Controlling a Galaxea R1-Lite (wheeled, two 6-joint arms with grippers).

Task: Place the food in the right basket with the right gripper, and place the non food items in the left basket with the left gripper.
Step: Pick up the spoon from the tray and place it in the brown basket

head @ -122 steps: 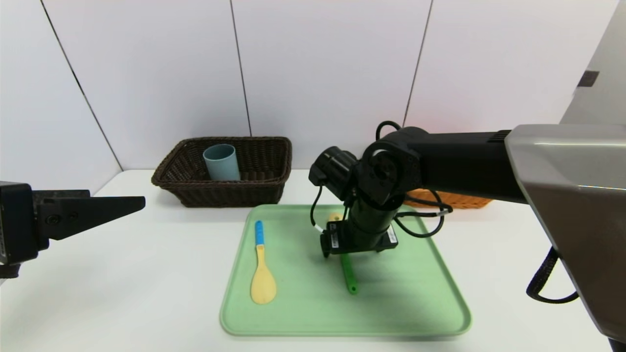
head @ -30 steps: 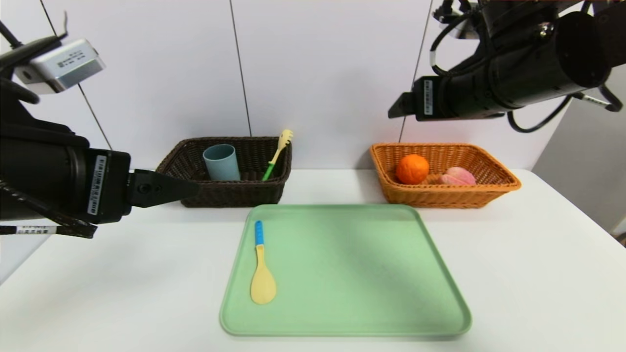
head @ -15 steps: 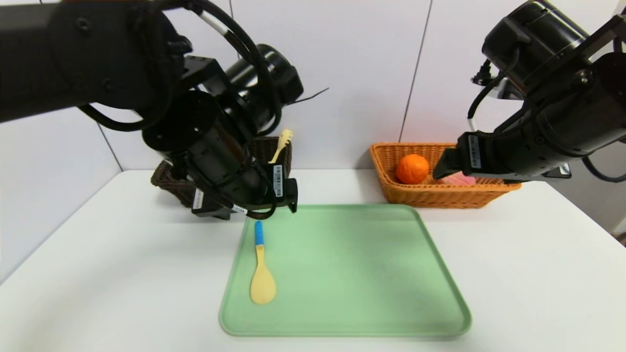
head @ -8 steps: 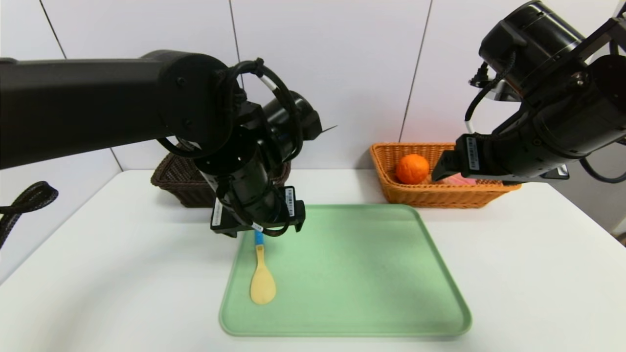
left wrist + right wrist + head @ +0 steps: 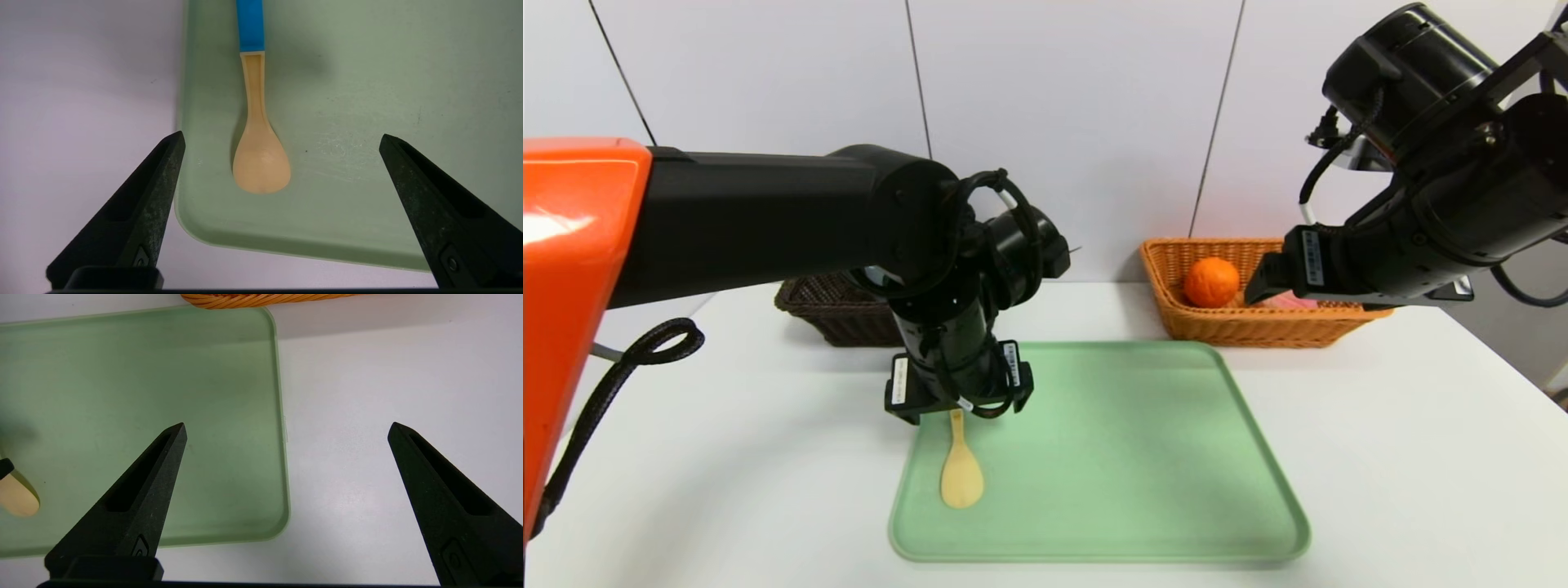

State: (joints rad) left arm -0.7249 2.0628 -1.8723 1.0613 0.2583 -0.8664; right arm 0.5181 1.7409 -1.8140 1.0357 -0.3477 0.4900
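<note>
A pale yellow spoon with a blue handle lies on the green tray, near the tray's left edge. My left gripper hangs open just above it, pointing down, one finger on each side of the spoon and not touching it. In the head view the left gripper covers the handle, so only the spoon's bowl shows. The dark brown left basket is mostly hidden behind the left arm. The orange and a sliver of the peach lie in the tan right basket. My right gripper is raised, open and empty.
The tray fills the middle of the white table; the right gripper hovers above its right edge, in front of the right basket. A black cable loops at the left, over the table edge.
The left arm has swung from in front of the dark basket down over the spoon's blue handle, its gripper still open. The right arm has barely moved.
</note>
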